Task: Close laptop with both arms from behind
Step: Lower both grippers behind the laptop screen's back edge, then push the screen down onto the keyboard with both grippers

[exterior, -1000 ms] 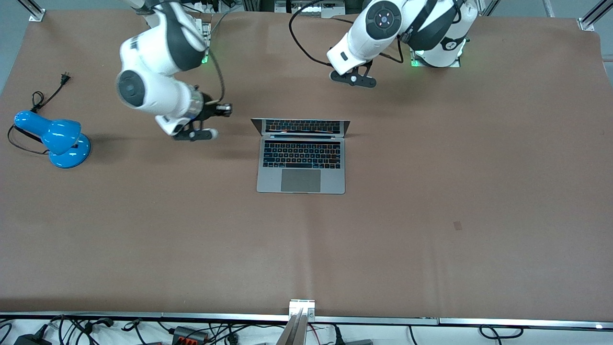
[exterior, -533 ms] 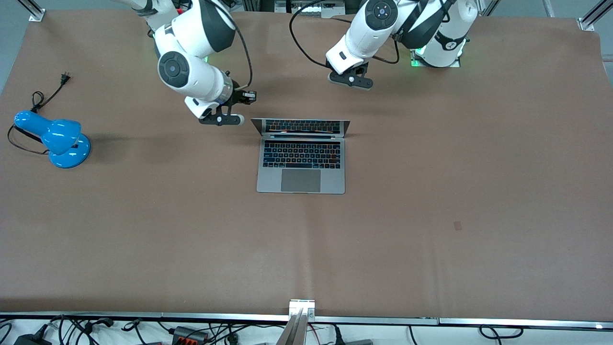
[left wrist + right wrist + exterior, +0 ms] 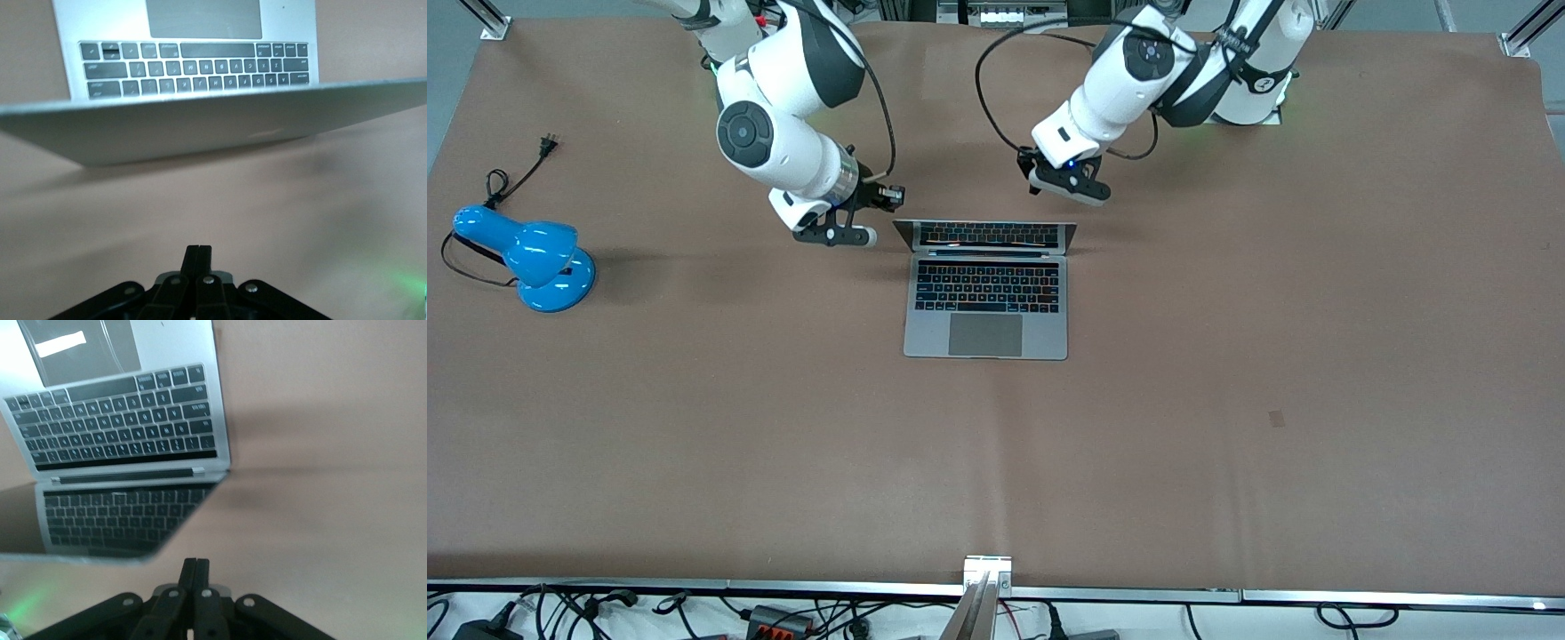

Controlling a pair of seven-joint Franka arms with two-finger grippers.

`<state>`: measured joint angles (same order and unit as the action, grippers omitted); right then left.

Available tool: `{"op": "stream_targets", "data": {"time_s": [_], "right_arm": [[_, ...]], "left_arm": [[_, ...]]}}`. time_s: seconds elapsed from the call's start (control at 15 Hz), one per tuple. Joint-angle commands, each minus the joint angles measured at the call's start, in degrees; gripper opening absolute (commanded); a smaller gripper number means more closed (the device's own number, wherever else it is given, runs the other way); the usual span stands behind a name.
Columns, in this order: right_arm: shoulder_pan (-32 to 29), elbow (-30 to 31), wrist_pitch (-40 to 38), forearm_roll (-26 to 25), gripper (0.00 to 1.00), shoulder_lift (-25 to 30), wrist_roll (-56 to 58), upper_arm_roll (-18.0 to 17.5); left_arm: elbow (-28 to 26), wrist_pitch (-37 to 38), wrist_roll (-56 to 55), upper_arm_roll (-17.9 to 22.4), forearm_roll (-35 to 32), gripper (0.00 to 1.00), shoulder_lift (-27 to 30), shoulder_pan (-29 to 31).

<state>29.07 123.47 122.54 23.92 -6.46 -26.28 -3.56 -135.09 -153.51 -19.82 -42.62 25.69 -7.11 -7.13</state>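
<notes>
The silver-grey laptop (image 3: 985,307) lies open in the middle of the table, its lid (image 3: 985,234) raised on the side toward the arms' bases. My left gripper (image 3: 1067,182) is shut and empty, well above the table and farther from the front camera than the lid's corner at the left arm's end. The left wrist view shows the lid's back (image 3: 200,133) ahead of that gripper (image 3: 199,252). My right gripper (image 3: 838,235) is shut and empty beside the lid's corner at the right arm's end. The right wrist view shows the keyboard (image 3: 120,413) and the dark screen (image 3: 113,517) ahead of that gripper (image 3: 195,565).
A blue desk lamp (image 3: 529,258) with a black cord and plug (image 3: 547,142) stands near the right arm's end of the brown table (image 3: 1227,356). Cables and a metal bracket (image 3: 987,569) line the front edge.
The right gripper swung in from the lamp's side to the lid's corner. The left gripper came down from near its base toward the lid's back. The laptop has not moved.
</notes>
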Motion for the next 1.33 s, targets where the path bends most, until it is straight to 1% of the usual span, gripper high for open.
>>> {"op": "stream_targets", "data": {"time_s": [0.0,0.2,0.4,0.47,0.53,0.6,0.8,0.87,1.07,1.27], "right_arm": [[-0.2,-4.0,0.2,2.5,0.00,-4.1,-0.3,-0.2],[0.1,-5.8,1.9,3.0,0.00,-6.1,-0.3,-0.2],[-0.3,-9.6,1.9,3.0,0.00,-9.1,-0.3,-0.1],[-0.7,-10.9,1.9,2.9,0.00,-10.1,-0.3,-0.1],[-1.2,-12.1,1.9,2.9,0.00,-11.0,-0.2,-0.1],[-1.6,-13.2,1.9,2.8,0.00,-11.9,0.0,-0.1],[-2.6,-15.6,1.9,2.2,0.00,-13.7,0.6,0.0],[-2.7,-16.8,2.0,2.2,0.00,-14.9,0.8,0.0],[-3.8,-21.1,2.6,0.3,0.00,-19.8,0.8,0.0],[-4.1,-24.8,2.8,0.0,0.00,-23.5,0.8,0.1]], "left_arm": [[0.4,-1.2,6.1,-0.5,1.6,0.01,-0.9,2.0],[0.8,-1.3,7.8,-0.5,1.6,0.01,-1.8,2.4],[0.9,-1.3,9.6,0.0,1.5,0.01,-2.0,2.4],[1.1,-1.4,11.5,0.2,1.3,0.01,-3.0,2.6],[1.1,-2.5,13.3,0.3,1.0,0.01,-3.8,3.7],[1.1,-5.8,15.3,0.3,0.9,0.01,-5.4,4.4],[1.9,-17.5,19.5,0.3,0.9,0.01,-12.8,4.5],[2.4,-20.0,19.9,0.3,0.9,0.01,-14.8,4.6],[3.8,-21.7,21.7,0.8,0.9,0.00,-17.2,4.6],[4.0,-21.7,23.6,1.8,0.9,0.00,-17.8,4.5]]}}
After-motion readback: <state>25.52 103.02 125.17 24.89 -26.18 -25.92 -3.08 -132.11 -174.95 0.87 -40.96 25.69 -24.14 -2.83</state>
